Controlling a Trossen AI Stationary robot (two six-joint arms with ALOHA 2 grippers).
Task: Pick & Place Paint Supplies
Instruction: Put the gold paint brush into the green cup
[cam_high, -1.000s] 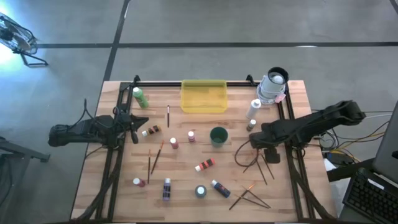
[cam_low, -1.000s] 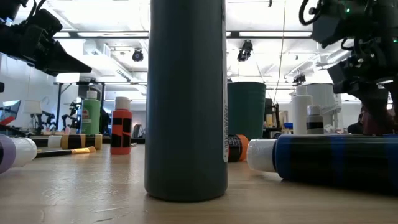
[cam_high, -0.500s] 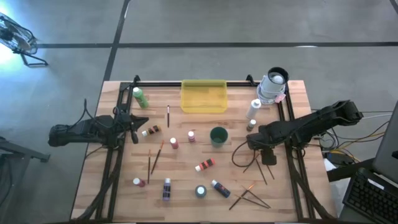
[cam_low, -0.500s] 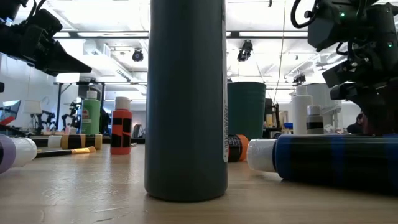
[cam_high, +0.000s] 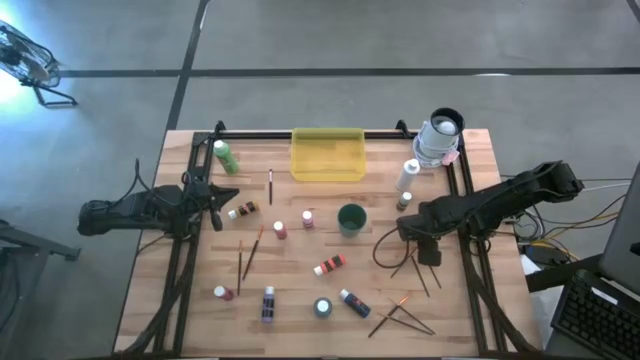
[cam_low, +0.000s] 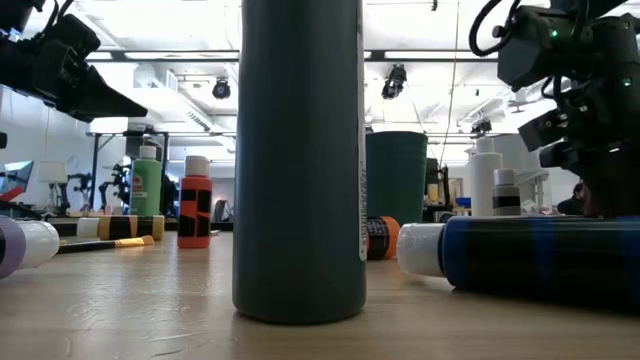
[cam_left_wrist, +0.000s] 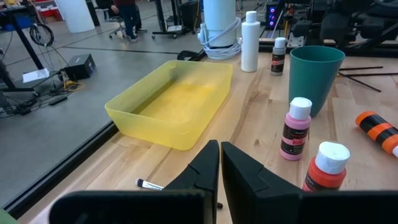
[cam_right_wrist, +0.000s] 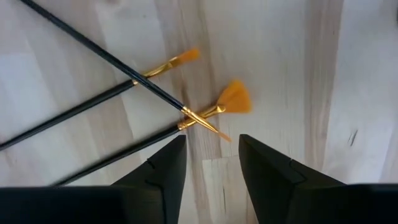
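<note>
My right gripper (cam_high: 425, 250) points down at the table's right side, open, just above several dark-handled paintbrushes (cam_high: 412, 264). In the right wrist view its fingers (cam_right_wrist: 212, 142) stand apart over bare wood. The crossed brushes (cam_right_wrist: 186, 115), with orange bristles and one fan tip (cam_right_wrist: 234, 98), lie flat just beyond the fingertips. Small paint bottles (cam_high: 329, 265) stand or lie across the table's middle. My left gripper (cam_high: 216, 203) waits shut at the left, and its fingers (cam_left_wrist: 219, 163) meet in the left wrist view.
A yellow tray (cam_high: 327, 153) sits at the far edge and a dark green cup (cam_high: 351, 218) stands left of my right gripper. A white bottle (cam_high: 408, 174) and a white cylinder (cam_high: 438, 138) stand at the far right. More brushes (cam_high: 400, 315) lie near the front edge.
My right gripper has turned a little about its own axis while staying above the brushes. The brushes and bottles lie as before.
</note>
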